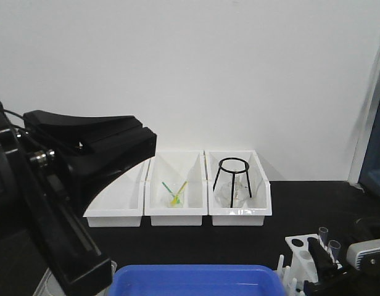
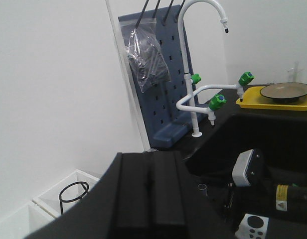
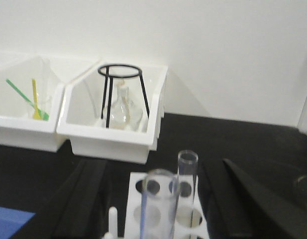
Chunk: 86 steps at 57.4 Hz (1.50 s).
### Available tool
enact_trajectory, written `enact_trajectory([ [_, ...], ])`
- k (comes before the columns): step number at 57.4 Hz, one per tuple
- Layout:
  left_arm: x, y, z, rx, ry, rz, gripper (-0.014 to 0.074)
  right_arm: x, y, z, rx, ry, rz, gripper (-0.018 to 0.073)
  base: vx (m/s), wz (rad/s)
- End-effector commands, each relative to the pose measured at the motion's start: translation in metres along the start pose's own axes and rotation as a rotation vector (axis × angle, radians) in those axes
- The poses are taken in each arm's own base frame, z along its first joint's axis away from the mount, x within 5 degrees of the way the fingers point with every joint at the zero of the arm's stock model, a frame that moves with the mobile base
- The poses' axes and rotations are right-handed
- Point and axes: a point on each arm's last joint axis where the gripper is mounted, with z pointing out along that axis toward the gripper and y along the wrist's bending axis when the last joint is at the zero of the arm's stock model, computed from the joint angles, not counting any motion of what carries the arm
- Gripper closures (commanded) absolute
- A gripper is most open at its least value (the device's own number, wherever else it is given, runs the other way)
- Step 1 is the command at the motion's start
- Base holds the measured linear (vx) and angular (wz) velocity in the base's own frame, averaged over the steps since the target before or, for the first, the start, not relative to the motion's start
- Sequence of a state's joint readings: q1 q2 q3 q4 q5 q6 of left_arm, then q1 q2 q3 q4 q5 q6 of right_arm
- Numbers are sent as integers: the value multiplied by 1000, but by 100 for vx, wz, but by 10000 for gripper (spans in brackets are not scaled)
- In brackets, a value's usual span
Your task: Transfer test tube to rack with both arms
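Note:
The white rack (image 1: 299, 244) stands at the table's front right with two clear test tubes upright in it, one (image 1: 322, 234) behind the other (image 1: 334, 248). In the right wrist view the near test tube (image 3: 158, 204) rises blurred from the rack (image 3: 138, 199), and the other tube (image 3: 187, 169) stands just behind it. My right gripper (image 3: 159, 172) is open, with one black finger on each side of the rack. It shows low at the right edge (image 1: 321, 264) in the front view. My left gripper (image 1: 150, 139) is raised on the left and shut on nothing (image 2: 151, 157).
Three white bins (image 1: 176, 213) line the back wall. The right one holds a black wire stand (image 1: 233, 179) over a glass flask, and the middle one holds coloured sticks. A blue tray (image 1: 196, 280) lies at the front. A white faucet (image 2: 193, 74) and a yellow tray (image 2: 273, 103) are beyond the right arm.

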<state>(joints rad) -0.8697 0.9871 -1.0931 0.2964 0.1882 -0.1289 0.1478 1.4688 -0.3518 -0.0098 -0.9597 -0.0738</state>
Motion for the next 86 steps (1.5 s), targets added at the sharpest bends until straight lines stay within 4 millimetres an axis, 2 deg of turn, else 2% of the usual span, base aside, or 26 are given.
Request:
enact_trajectory([
  [1,-17,1,-7,5,-93,-14,601,-39,-1,-13,-13,-174,-36,92,0,0],
  [6,-13,1,-7,-1,-46,-15,601,-64,0,-32,-34,-235,-73,110,0,0],
  [10,-9,2,-7,-7,-2,-14,601,-79,-1,-50,-35,-255,-86,171,0,0],
  [15,-4,2,-7,-13,51,-14,601,-90,-3,-73,-27,-225,-60,330,0,0],
  [21,9,1,-6,-10,97,-11,601,-98,-5,-103,-14,-175,6,575,0,0],
  [30,38,-6,-1,7,157,-53,601,-104,-7,-139,6,-161,38,571,0,0],
  [39,52,-9,1,13,171,-127,601,-107,-8,-155,14,-197,31,571,0,0],
  [79,57,-9,1,9,197,-104,601,-109,-8,-157,15,-212,31,571,0,0],
  [83,60,-4,0,-18,223,-45,601,-109,-8,-157,15,-212,31,571,0,0],
  [86,62,3,-9,-55,217,-31,601,-109,-8,-157,15,-212,31,571,0,0],
])
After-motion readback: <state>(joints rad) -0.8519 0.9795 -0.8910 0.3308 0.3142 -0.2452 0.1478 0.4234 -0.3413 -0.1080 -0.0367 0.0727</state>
